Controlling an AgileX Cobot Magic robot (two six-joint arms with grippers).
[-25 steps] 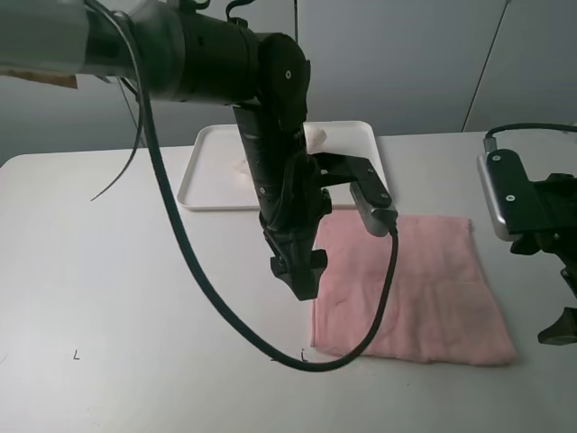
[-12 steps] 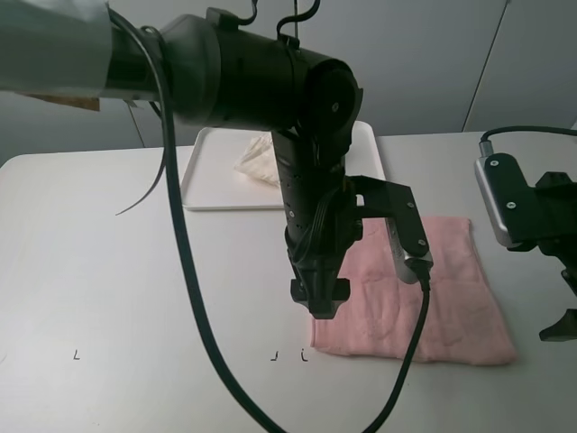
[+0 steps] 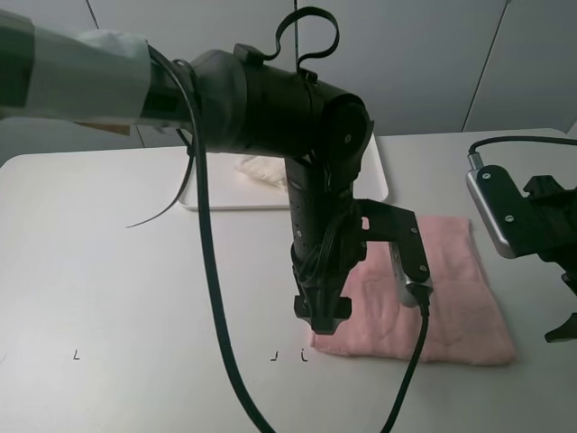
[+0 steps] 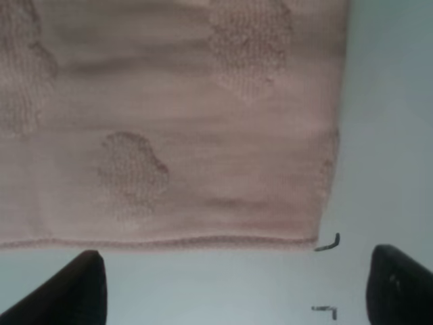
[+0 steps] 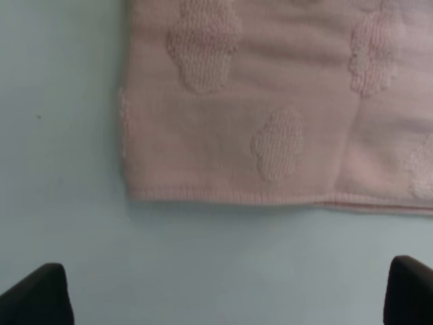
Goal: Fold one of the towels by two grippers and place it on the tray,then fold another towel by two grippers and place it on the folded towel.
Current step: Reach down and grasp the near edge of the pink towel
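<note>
The pink towel (image 3: 451, 293) lies flat on the table at the right of centre. My left gripper (image 3: 322, 316) hangs open just above its near left corner. In the left wrist view the towel (image 4: 176, 135) fills the upper part, and the open left gripper (image 4: 237, 298) straddles bare table in front of its edge. My right gripper (image 3: 566, 325) sits at the far right edge, off the towel's right side. In its wrist view the right gripper (image 5: 223, 298) is open before the towel's (image 5: 270, 108) other near corner. The cream towel (image 3: 261, 170) lies bunched on the white tray (image 3: 243, 197) behind the left arm.
The left arm and its cable (image 3: 216, 298) cover much of the tray and the towel's left part. Small black marks (image 3: 275, 357) (image 4: 328, 242) are on the table by the towel's near corner. A grey wall stands behind the table.
The left arm shifted a little to the right and down near the pink towel's near left corner. The right arm barely shifted.
</note>
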